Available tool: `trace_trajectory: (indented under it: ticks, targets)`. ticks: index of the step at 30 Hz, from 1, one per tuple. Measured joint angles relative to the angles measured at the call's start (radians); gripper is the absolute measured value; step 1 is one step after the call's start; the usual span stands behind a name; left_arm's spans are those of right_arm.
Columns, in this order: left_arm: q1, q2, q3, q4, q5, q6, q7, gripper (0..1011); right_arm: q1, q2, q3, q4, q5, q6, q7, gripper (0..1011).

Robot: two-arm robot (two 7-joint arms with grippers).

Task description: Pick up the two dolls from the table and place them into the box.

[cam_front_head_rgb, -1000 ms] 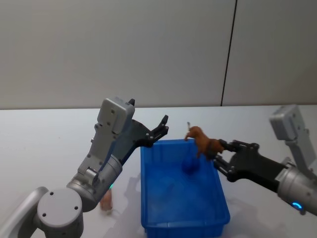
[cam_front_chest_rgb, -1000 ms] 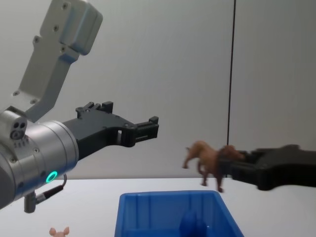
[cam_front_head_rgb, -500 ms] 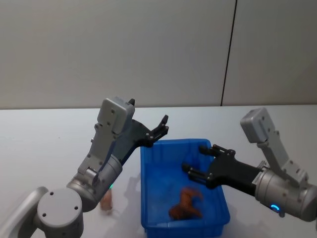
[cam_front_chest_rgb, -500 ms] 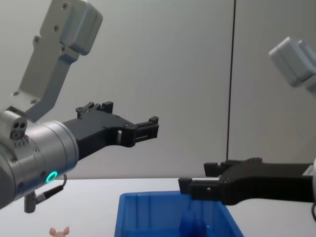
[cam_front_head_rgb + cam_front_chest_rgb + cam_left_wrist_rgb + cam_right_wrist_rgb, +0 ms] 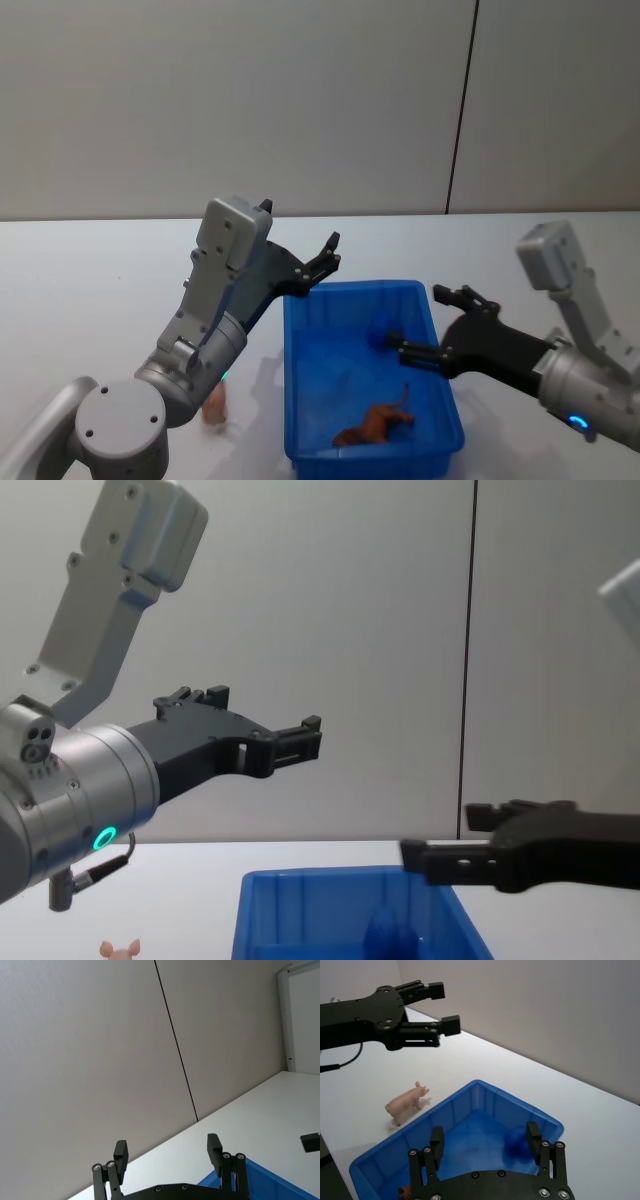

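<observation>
Box: bright blue, ribbed inner walls. Doll inside box: brown. Doll beside box: pale pink. Counter: plain white. Left pincer, right pincer: black.

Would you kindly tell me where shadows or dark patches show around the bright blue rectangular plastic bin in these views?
Head view: grey shadow on the plain white table left of the blue plastic bin; a dark blotch, perhaps shadow, on its floor by the open right gripper. Chest view: that blotch inside. Right wrist view: faint shadow under the pale pink pig doll.
</observation>
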Motion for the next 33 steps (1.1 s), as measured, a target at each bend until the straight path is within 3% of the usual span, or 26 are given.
trace_trajectory:
  ticks: [10, 20, 33]
  targets:
    - [0.0, 0.0, 0.0, 0.0, 0.0, 0.0, 0.0, 1001, -0.056, 0.071, 0.043, -0.022, 0.062, -0.028, -0.033, 1001]
    - [0.008, 0.007, -0.002, -0.01, 0.001, 0.011, 0.002, 1001, -0.087, 0.108, 0.065, -0.032, 0.093, -0.042, -0.052, 1001]
    - [0.097, 0.082, -0.018, -0.109, -0.04, 0.124, 0.065, 1000, -0.106, 0.13, 0.077, -0.038, 0.111, -0.05, -0.063, 1001]
